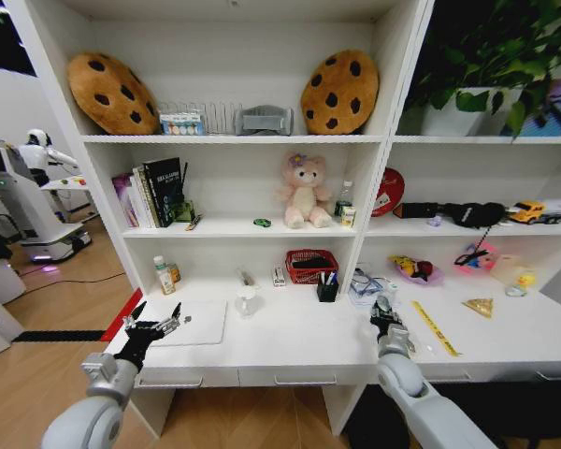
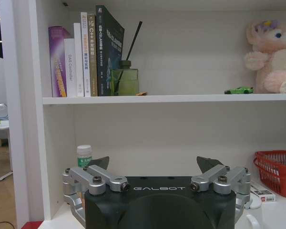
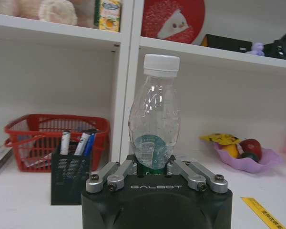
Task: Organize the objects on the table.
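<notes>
Now right tool (image 3: 155,168) grips bottle (image 3: 154,117); housing (reads GALBOT).

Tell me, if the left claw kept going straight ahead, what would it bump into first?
Probably the small white-capped bottle standing on the white desk, just ahead of the open left claw; past it are a small amber jar and the white back wall, though depth is hard to judge.

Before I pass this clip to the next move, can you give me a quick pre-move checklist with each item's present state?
1. Right gripper shut on the clear bottle: ok.
2. Bottle upright, cap on: ok.
3. Left gripper open, holding nothing: ok.
4. Left gripper over the laptop at the desk's left end: ok.
5. Pen holder apart from the held bottle: ok.
6. Bottle lifted off the desk: cannot tell.
</notes>
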Available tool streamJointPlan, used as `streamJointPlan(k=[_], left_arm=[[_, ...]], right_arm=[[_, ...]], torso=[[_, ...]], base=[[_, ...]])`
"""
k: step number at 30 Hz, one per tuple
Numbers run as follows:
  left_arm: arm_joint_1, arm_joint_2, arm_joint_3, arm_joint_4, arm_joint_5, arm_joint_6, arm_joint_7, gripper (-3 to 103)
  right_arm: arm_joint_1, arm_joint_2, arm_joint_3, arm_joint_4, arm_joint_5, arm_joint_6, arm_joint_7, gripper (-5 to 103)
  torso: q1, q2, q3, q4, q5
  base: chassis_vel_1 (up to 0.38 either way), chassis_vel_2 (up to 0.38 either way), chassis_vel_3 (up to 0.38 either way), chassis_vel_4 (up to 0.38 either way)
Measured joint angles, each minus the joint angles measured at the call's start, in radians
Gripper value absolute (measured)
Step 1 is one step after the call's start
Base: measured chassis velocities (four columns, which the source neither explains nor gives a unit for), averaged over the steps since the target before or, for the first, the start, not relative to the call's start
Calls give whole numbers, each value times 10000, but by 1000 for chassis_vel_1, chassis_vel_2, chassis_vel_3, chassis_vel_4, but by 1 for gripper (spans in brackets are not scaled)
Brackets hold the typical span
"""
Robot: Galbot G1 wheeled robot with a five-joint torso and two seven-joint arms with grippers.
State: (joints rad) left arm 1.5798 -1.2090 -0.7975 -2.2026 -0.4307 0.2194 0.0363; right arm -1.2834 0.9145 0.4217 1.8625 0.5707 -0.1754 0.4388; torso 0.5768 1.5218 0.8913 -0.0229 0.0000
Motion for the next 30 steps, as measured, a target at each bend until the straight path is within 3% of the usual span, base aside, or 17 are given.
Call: streamJointPlan(k=[1, 2, 5, 9, 14, 17, 23, 30], left_arm=[[0, 0, 0, 0, 0, 0, 4, 100], [0, 0, 0, 0, 0, 0, 4, 100], [0, 0, 0, 0, 0, 0, 3, 100], [0, 0, 0, 0, 0, 0, 1, 100], [0, 0, 0, 0, 0, 0, -1, 100], [0, 0, 0, 0, 0, 0, 3, 100], [0, 0, 0, 0, 0, 0, 2, 100], [0, 0, 0, 0, 0, 0, 1, 100]], right_arm=[[-341, -171, 404, 253, 7, -183, -602, 22], [-341, -171, 404, 253, 7, -183, -602, 22], [-1241, -373, 1531, 742, -220, -233, -1704, 22], [-1892, -295, 2227, 1199, -424, -143, -2098, 22], [-3823, 465, 3747, 2690, -812, 107, -2758, 22], [-4563, 1040, 4151, 3228, -878, 52, -2816, 22], [-5049, 1374, 4492, 3353, -940, 135, -3038, 22], [-5996, 2215, 5224, 3446, -1129, 868, -4351, 22]], torso=[[0, 0, 0, -2, 1], [0, 0, 0, -2, 1], [0, 0, 0, -3, 0], [0, 0, 0, -1, 1], [-1, 1, 0, -2, -3], [-2, 1, 0, -4, -1], [-1, 0, 0, 1, 1], [-1, 0, 1, -2, -2]], base=[[0, 0, 0, 0], [0, 0, 0, 0], [0, 0, 0, 0], [0, 0, 0, 0], [0, 0, 0, 0], [0, 0, 0, 0], [0, 0, 0, 0], [0, 0, 0, 0]])
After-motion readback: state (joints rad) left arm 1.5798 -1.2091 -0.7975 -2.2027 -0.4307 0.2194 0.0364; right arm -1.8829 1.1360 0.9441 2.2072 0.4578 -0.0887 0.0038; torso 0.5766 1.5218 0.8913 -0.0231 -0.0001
